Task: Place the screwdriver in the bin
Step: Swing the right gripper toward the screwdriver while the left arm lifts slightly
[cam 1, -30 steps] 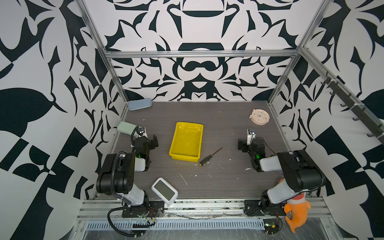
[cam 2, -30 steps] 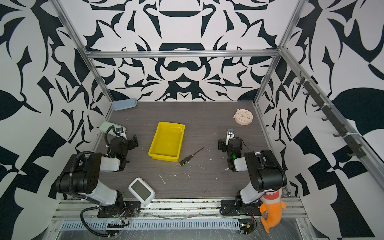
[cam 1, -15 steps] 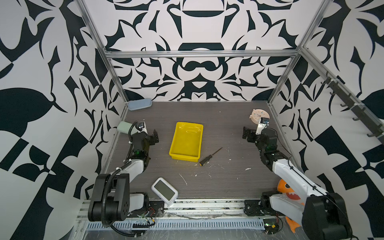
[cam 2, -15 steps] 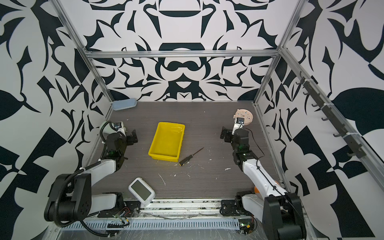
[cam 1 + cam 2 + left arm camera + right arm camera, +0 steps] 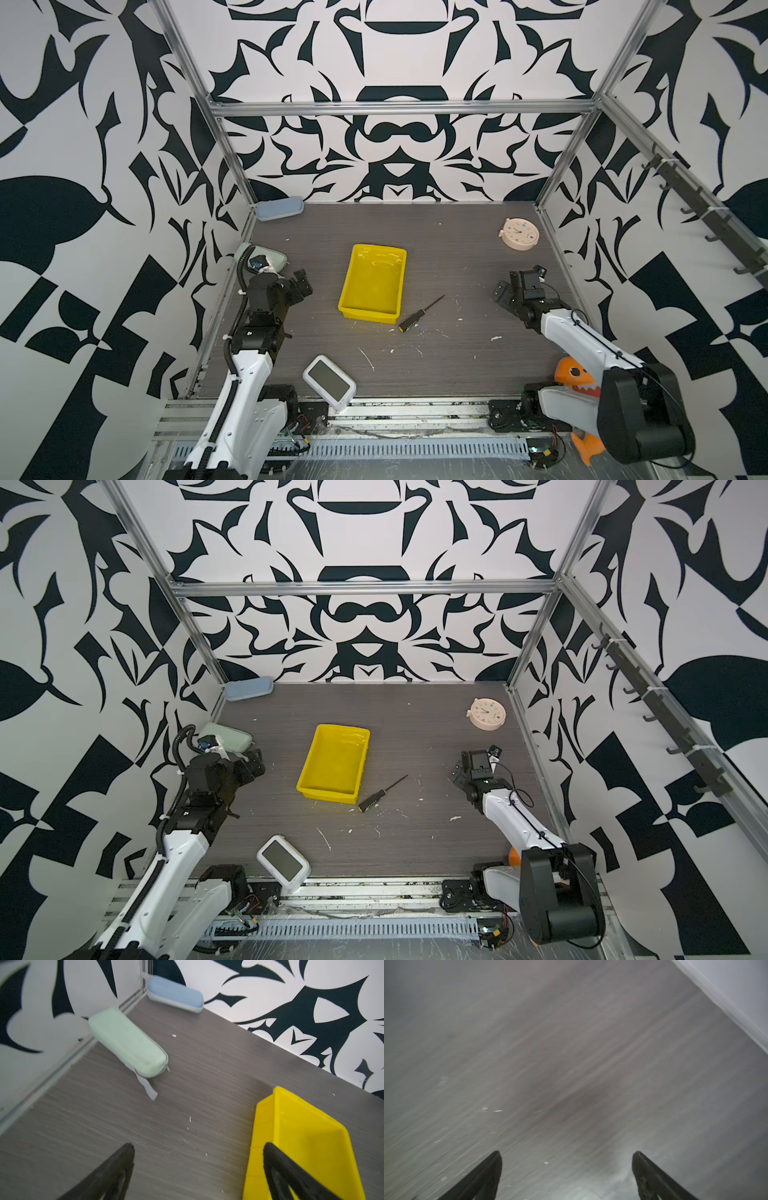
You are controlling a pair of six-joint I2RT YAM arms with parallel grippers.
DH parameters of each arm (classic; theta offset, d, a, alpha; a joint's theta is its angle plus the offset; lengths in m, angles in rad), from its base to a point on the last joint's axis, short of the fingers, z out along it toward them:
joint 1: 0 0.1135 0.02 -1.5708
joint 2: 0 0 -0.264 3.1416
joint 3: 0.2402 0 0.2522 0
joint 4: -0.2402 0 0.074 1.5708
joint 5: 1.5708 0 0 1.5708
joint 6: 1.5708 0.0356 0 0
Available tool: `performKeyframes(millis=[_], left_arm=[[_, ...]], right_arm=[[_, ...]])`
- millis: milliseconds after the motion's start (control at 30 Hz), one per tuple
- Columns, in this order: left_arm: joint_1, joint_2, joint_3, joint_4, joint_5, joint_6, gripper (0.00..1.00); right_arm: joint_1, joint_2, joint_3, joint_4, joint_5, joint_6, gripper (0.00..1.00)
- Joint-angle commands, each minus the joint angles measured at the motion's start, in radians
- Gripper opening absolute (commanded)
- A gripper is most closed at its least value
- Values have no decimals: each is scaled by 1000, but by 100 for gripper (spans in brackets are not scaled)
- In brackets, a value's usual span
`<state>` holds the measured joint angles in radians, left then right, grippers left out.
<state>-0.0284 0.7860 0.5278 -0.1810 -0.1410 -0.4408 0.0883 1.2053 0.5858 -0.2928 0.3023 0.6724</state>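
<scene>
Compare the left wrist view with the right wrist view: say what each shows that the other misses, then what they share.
Left wrist only: the green case, the blue case by the wall, and part of the yellow bin. Right wrist only: nothing of its own; it is blurred. Both: the dark table, a strip of wall, and each arm's own open, empty gripper: left gripper, right gripper.

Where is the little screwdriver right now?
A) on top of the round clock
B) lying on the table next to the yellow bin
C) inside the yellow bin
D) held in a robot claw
B: the screwdriver lies flat on the table, outside the bin, by its near corner.
</scene>
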Motion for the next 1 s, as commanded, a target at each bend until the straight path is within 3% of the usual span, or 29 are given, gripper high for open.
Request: performKeyframes(millis=[0,200,333,500,700,833,967], left_arm=[[-2,1,-32,-136,2,-176,99],[-1,32,-65,-96,47,-227,99],[-2,69,-48,-144,29,-249,99],[-1,71,-74,-74,126,-240,99],[-1,6,-118,-38,139,-248,99],[-1,-40,-140,-41,108,-274,99],[-1,-100,-150,-100,33,-323,99]], right_arm=[[-2,-3,40,-20,50,71,100],[-2,-34,-13,96,-6,108,100],[-2,-64,-86,168,90,192,100],[-1,-171,-212,292,150,224,98],[-1,-292,-320,425,25,75,92],[-1,-297,-308,379,41,55,88],[-2,-269,-301,409,-67,-8,84]])
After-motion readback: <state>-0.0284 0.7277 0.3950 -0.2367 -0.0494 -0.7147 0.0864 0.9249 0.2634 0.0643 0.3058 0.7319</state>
